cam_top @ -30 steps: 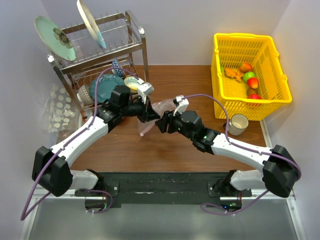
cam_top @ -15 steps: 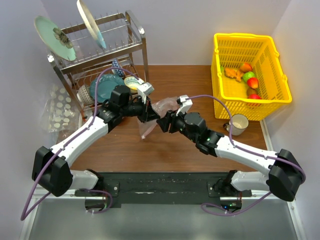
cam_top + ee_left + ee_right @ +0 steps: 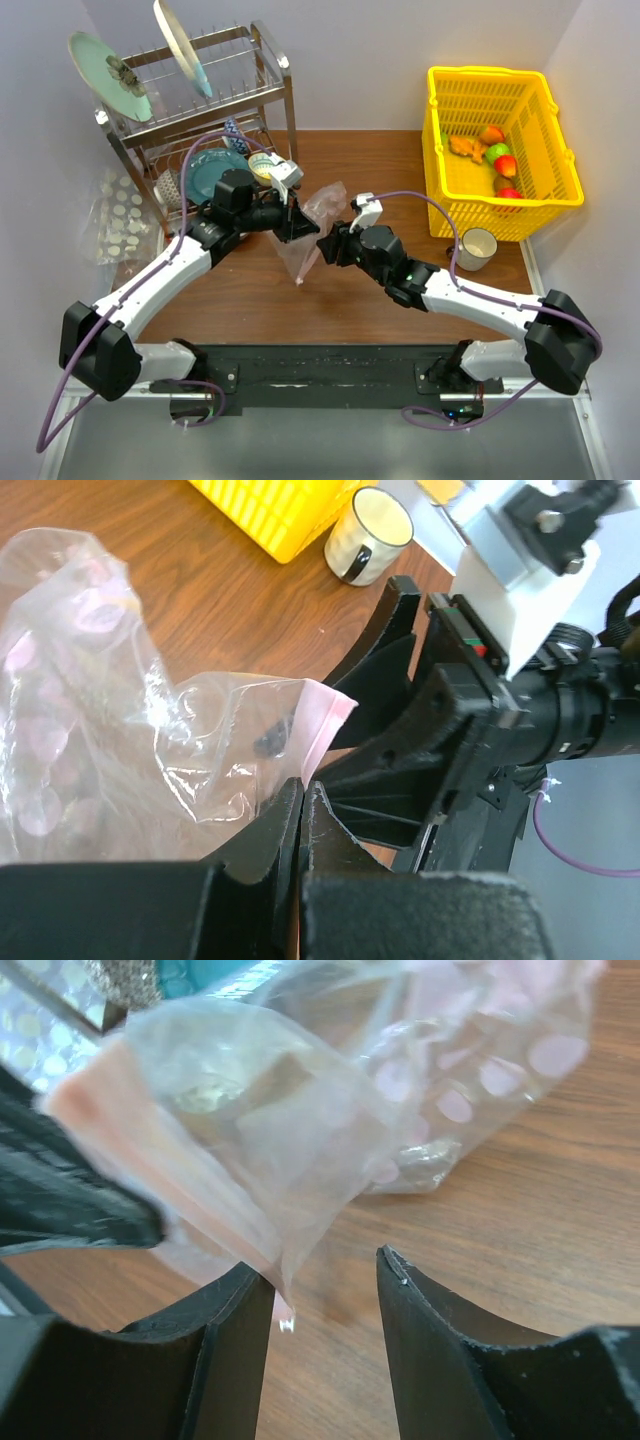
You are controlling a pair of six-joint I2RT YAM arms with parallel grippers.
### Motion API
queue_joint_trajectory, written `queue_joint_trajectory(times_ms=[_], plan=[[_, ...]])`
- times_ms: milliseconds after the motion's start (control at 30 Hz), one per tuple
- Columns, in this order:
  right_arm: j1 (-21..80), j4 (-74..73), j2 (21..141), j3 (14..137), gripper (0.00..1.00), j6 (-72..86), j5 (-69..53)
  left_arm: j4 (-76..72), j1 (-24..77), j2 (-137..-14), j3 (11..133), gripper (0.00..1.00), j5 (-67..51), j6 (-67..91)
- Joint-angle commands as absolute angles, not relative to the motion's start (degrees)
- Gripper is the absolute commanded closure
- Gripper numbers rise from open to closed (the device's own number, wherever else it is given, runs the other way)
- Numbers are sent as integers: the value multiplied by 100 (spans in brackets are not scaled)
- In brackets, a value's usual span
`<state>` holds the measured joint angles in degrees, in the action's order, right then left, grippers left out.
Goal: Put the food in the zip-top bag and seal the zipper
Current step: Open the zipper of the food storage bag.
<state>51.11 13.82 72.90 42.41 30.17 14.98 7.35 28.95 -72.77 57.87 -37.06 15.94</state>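
The zip-top bag [image 3: 312, 228] hangs crumpled above the table between both grippers, clear with a pink tint. My left gripper [image 3: 294, 222] is shut on its pink zipper strip [image 3: 322, 725], seen at the jaws in the left wrist view [image 3: 300, 798]. My right gripper [image 3: 326, 244] is open; in the right wrist view [image 3: 320, 1268] the bag's lower corner [image 3: 285, 1270] dangles between the spread fingers, close to the left finger. The bag [image 3: 330, 1090] looks empty. The food [image 3: 492, 152] lies in the yellow basket [image 3: 470, 205] at the back right.
A white mug [image 3: 477, 248] stands in front of the basket. A metal dish rack [image 3: 262, 80] with plates stands at the back left. A clear bag with white discs [image 3: 120, 220] lies left of it. The two arms nearly touch at mid-table.
My left gripper has stayed in nearly the same place, but the bag now hangs longer with its corner pointing down. The right gripper stays close beside it.
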Motion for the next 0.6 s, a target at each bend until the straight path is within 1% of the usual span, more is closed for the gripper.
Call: queue_joint_trajectory(times_ms=[0,67,100,133,167,200,233,300,367,400,433,467,533,567], plan=[[5142,1494,7225,4421,53,3164,2004,413,2856,-7031,5862,100,-3814,1714],[5142,1564,7181,4395,58,3164,1978,413,2856,-7031,5871,100,-3814,1723],[5142,1599,7163,4395,64,3103,1943,413,2856,-7031,5871,100,-3806,1723],[5142,1634,7154,4395,77,3068,1908,430,2848,-7031,5871,100,-3780,1723],[5142,1643,7111,4412,83,3050,1899,439,2848,-7023,5871,100,-3753,1714],[5142,1652,7093,4412,87,2998,1864,448,2848,-7022,5871,100,-3709,1714],[5142,1670,7075,4421,94,2962,1820,457,2848,-7022,5871,100,-3700,1705],[5142,1653,7014,4465,100,2874,1688,466,2848,-7023,5871,100,-3665,1696],[5142,1565,6970,4535,100,2874,1626,501,2848,-7022,5880,100,-3604,1653],[5142,1521,6918,4570,100,2891,1556,562,2848,-7014,5889,100,-3342,1618],[5142,1468,6900,4605,100,2909,1530,667,2848,-6996,5897,95,-3218,1600],[5142,1346,6882,4710,100,2979,1503,685,2848,-6953,5897,77,-3138,1574],[5142,1022,6890,4868,100,3076,1503,660,2856,-6873,5854,60,-3032,1512],[5150,872,6917,5104,100,3181,1512,616,2865,-6777,5819,46,-2997,1477]])
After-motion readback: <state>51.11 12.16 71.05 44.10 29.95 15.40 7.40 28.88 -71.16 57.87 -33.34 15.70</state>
